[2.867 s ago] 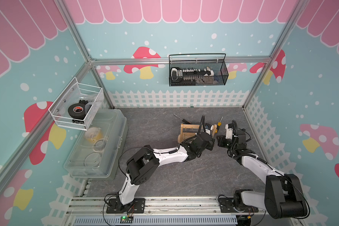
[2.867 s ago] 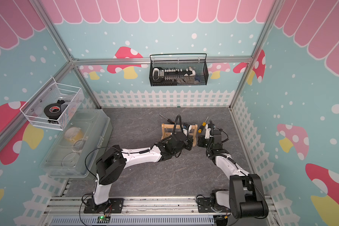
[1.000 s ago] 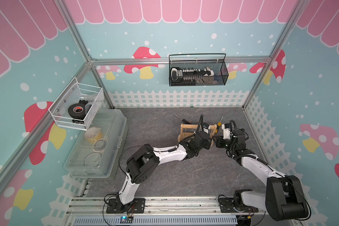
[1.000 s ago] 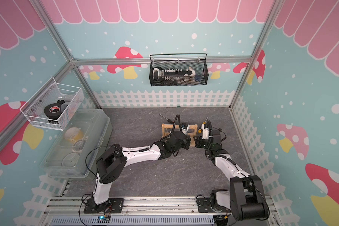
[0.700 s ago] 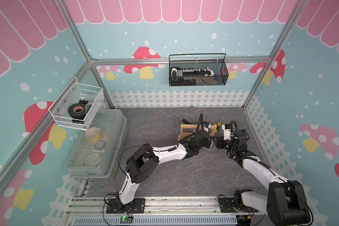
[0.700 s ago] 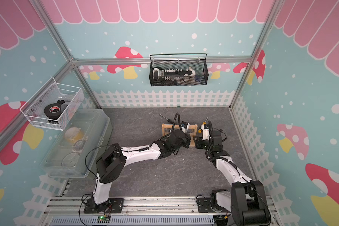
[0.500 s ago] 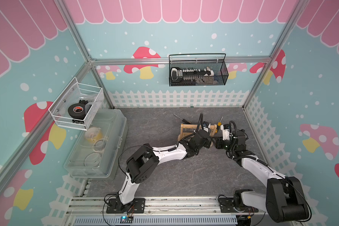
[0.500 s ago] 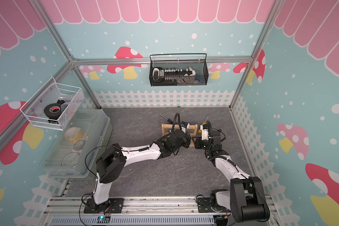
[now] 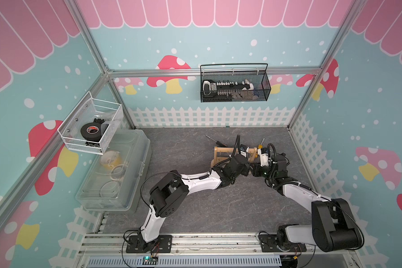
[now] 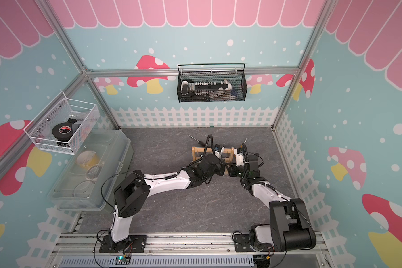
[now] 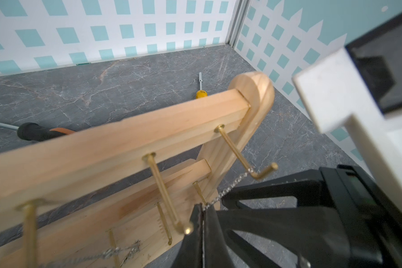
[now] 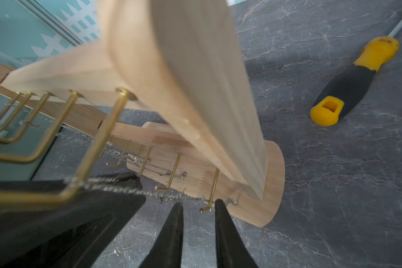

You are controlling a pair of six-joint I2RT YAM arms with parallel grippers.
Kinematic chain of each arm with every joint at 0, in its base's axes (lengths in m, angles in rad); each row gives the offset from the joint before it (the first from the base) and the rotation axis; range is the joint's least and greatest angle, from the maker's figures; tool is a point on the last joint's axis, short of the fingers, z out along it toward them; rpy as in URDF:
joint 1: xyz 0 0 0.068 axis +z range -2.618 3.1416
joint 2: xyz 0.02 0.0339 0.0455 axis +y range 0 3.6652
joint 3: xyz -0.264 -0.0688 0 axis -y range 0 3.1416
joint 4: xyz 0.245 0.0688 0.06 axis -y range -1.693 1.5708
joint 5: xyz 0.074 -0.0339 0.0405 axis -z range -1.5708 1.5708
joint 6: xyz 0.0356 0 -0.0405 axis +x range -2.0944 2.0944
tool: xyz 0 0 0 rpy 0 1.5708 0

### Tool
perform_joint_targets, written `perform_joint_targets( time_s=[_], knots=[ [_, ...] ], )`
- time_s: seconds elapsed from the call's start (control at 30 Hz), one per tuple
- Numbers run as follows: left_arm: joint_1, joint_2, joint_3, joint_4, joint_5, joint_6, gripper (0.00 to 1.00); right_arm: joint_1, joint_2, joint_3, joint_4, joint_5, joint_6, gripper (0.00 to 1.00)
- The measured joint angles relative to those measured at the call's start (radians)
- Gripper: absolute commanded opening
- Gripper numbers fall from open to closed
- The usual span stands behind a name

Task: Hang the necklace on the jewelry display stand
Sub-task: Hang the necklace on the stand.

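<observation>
Silver necklace (image 11: 232, 185) chain already looped the wooden stand's (image 11: 125, 139) end peg (image 11: 237, 152), the left gripper (image 11: 202, 210) pinched shut on it, the right gripper (image 12: 197, 208) with jaws apart beside a lower peg (image 12: 212, 188). Next seemingly came a gentle release. The stand stood toward the back of the grey marbled table (image 9: 195, 208), teal mushroom walls (image 9: 218, 46) around.

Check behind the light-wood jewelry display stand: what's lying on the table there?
Behind the light-wood jewelry display stand lie a black-and-orange screwdriver and a yellow-and-black screwdriver. The stand's top bar covers part of the black-and-orange handle.
</observation>
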Motion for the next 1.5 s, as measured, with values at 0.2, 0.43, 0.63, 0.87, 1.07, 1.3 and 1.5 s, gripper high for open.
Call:
perform_joint_targets(
  time_s=[0.2, 0.43, 0.63, 0.87, 1.07, 1.3, 1.5],
  knots=[
    [0.001, 0.0, 0.0, 0.001, 0.0, 0.0, 0.0, 0.003, 0.01, 0.0, 0.047, 0.003, 0.01, 0.23],
    [0.001, 0.0, 0.0, 0.003, 0.0, 0.0, 0.0, 0.013, 0.011, 0.0, 0.082, 0.004, 0.019, 0.09],
    [0.002, 0.0, 0.0, 0.004, 0.0, 0.0, 0.0, 0.015, 0.009, 0.0, 0.078, 0.003, 0.019, 0.01],
    [0.005, 0.0, 0.0, 0.003, 0.0, 0.0, 0.0, 0.016, -0.051, 0.0, 0.01, 0.001, 0.006, 0.0],
    [0.008, 0.0, 0.0, 0.004, 0.001, 0.0, 0.0, 0.016, -0.07, 0.0, -0.055, 0.023, -0.01, 0.0],
    [0.008, 0.0, 0.007, 0.002, 0.013, 0.0, 0.0, 0.016, -0.076, 0.006, -0.082, 0.079, -0.02, 0.01],
    [0.008, 0.003, 0.028, -0.004, 0.018, 0.0, 0.0, 0.016, -0.058, 0.012, -0.08, 0.117, -0.02, 0.03]
  ],
)
